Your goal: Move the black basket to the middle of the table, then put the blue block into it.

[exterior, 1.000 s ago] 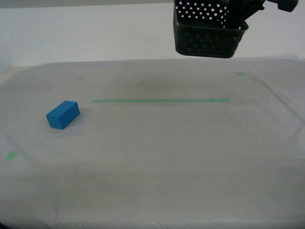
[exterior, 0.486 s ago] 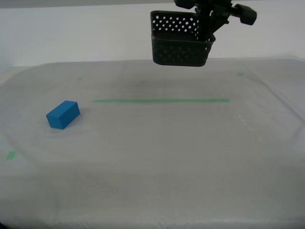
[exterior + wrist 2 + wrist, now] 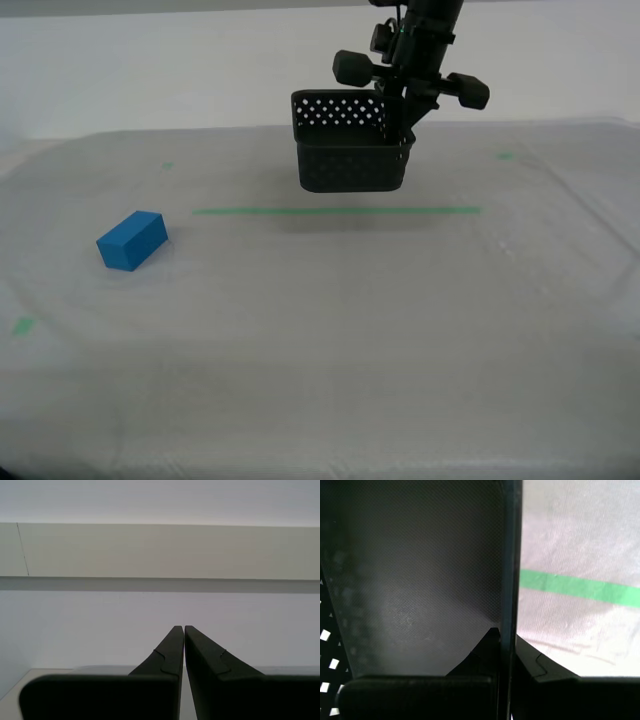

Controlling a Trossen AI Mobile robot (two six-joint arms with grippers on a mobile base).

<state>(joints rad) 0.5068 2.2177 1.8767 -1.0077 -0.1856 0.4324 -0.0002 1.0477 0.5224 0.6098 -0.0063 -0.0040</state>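
Note:
The black basket [image 3: 350,150] hangs in the air above the green tape line, at the middle back of the table [image 3: 330,330] in the exterior view. My first gripper [image 3: 405,128] is shut on the basket's wall at its right side in that view. In the first wrist view the basket [image 3: 410,580] fills most of the picture, with its wall pinched between the fingers of my first gripper [image 3: 506,639]. The blue block [image 3: 132,240] lies on the cloth at the exterior view's left, far from the basket. My second gripper [image 3: 184,630] is shut on nothing and faces a white wall.
A thin green tape line [image 3: 335,211] runs across the table under the basket. Small green marks [image 3: 22,325] sit near the table's edges. A white wall [image 3: 150,70] stands behind the table.
The first arm has carried the basket down and toward the exterior view's left, from the top right to just above the green line. The blue block has not moved.

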